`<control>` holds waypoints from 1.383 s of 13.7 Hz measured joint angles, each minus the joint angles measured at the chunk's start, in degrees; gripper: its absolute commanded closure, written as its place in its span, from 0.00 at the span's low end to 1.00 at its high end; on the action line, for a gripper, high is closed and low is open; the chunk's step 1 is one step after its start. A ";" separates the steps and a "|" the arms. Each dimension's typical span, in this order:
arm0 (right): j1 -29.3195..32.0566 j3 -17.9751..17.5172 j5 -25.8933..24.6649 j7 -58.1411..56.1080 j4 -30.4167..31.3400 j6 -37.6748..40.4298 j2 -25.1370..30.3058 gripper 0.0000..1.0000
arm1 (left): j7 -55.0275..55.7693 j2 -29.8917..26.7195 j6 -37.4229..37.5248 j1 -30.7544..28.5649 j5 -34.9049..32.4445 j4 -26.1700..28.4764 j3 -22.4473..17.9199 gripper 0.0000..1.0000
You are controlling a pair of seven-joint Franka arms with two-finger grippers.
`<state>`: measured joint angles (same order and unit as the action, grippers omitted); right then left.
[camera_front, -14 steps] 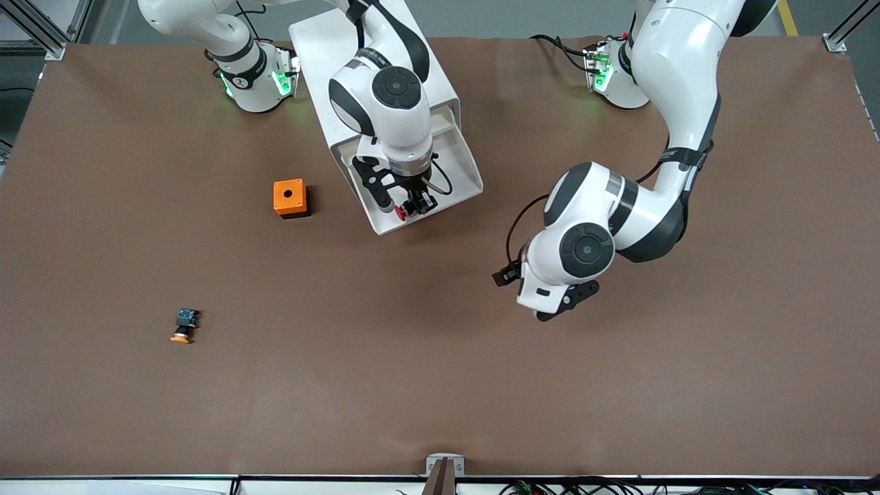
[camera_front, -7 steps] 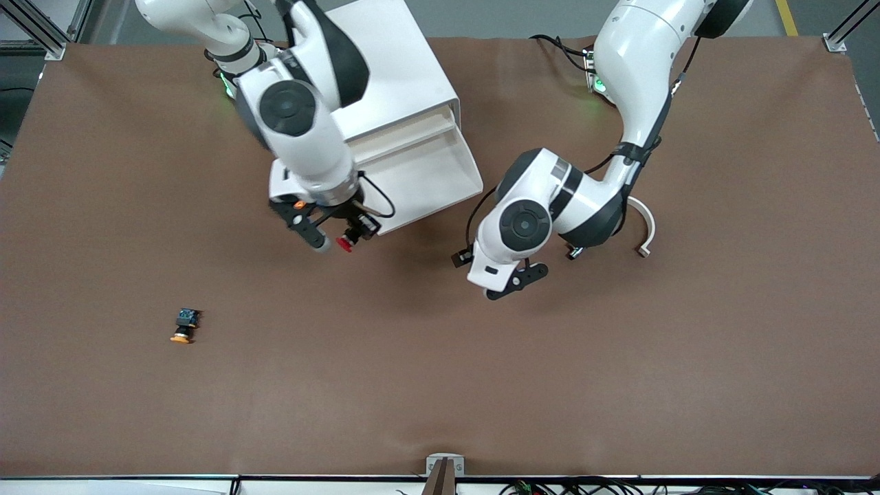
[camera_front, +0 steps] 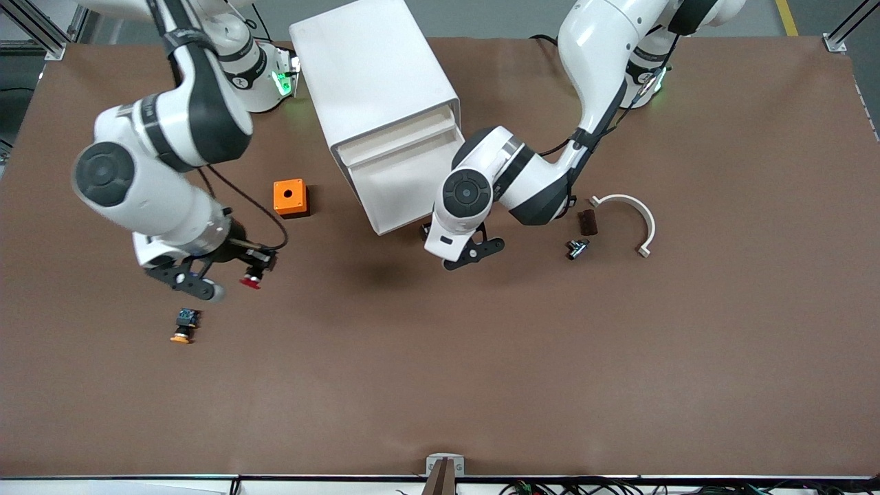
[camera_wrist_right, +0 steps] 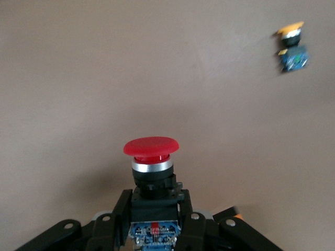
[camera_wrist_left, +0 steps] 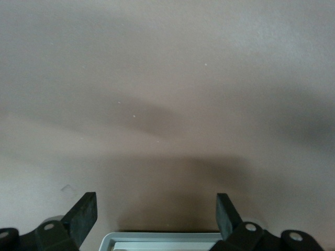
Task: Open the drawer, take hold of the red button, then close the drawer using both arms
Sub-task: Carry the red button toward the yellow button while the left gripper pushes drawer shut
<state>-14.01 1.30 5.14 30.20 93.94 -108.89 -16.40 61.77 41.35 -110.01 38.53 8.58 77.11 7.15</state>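
Observation:
My right gripper (camera_front: 251, 269) is shut on the red-capped button (camera_front: 250, 281) and holds it above the bare table, between the orange box and the orange-capped twin. In the right wrist view the button (camera_wrist_right: 151, 157) stands out from my gripper (camera_wrist_right: 156, 201), with its black body clamped and its bluish rear end between the fingers. The white cabinet (camera_front: 375, 69) has its drawer (camera_front: 385, 223) pulled open. My left gripper (camera_front: 471, 253) is open and empty, just in front of the drawer's front edge. The drawer's rim (camera_wrist_left: 162, 239) shows between the spread fingers of my left gripper (camera_wrist_left: 155, 209).
An orange box with a hole (camera_front: 289, 198) sits beside the drawer. The orange-capped twin button (camera_front: 184, 325) lies nearer the camera and also shows in the right wrist view (camera_wrist_right: 291, 49). A white curved piece (camera_front: 629, 213), a dark block (camera_front: 587, 221) and a small black part (camera_front: 576, 247) lie toward the left arm's end.
My right gripper lifted the red button out of the drawer and carried it toward the right arm's end. My left gripper swung in to the drawer's front.

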 measured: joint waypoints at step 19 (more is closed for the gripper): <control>11.10 0.02 0.00 -24.91 0.49 -22.58 -21.77 0.92 | 10.44 -3.07 -0.63 10.40 -0.02 4.78 3.55 0.00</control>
<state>-2.92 1.32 5.14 5.30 94.43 -131.47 -38.17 72.21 38.27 -110.64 48.94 8.56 81.90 10.69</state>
